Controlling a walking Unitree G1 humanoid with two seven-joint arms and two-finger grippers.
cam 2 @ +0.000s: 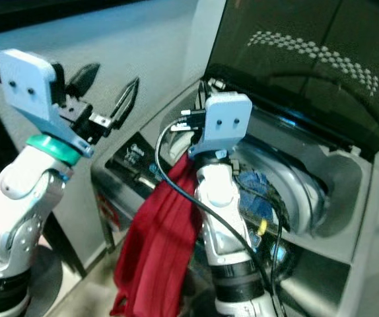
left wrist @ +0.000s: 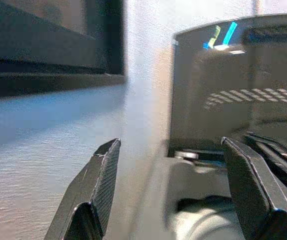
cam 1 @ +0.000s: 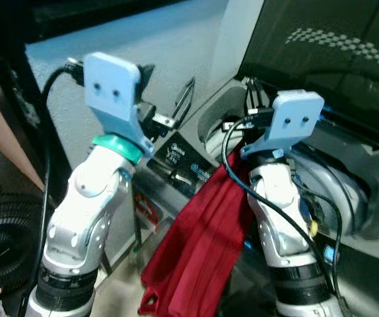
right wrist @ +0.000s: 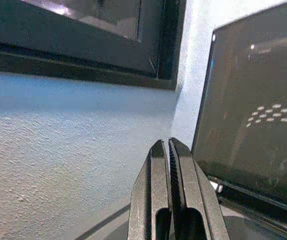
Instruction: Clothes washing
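Observation:
A red garment (cam 1: 199, 244) hangs down the front of the top-loading washing machine (cam 2: 348, 191), its upper end bunched against my right wrist. The lid (cam 2: 308, 66) stands open. Inside the drum lies blue laundry (cam 2: 252, 188). My right gripper (right wrist: 169, 190) is shut, its fingers pressed together and pointing up towards the wall, with no cloth between the tips. My left gripper (cam 2: 107, 89) is raised left of the machine, open and holding nothing; its fingers (left wrist: 98, 185) stand wide apart, aimed at the washer's rear corner.
A textured white wall (cam 1: 163, 46) rises behind the washer, with a dark window frame (right wrist: 83, 55) above. The control panel (cam 1: 183, 162) faces me at the machine's front edge. A black fan (cam 1: 4, 244) stands on the floor at the lower left.

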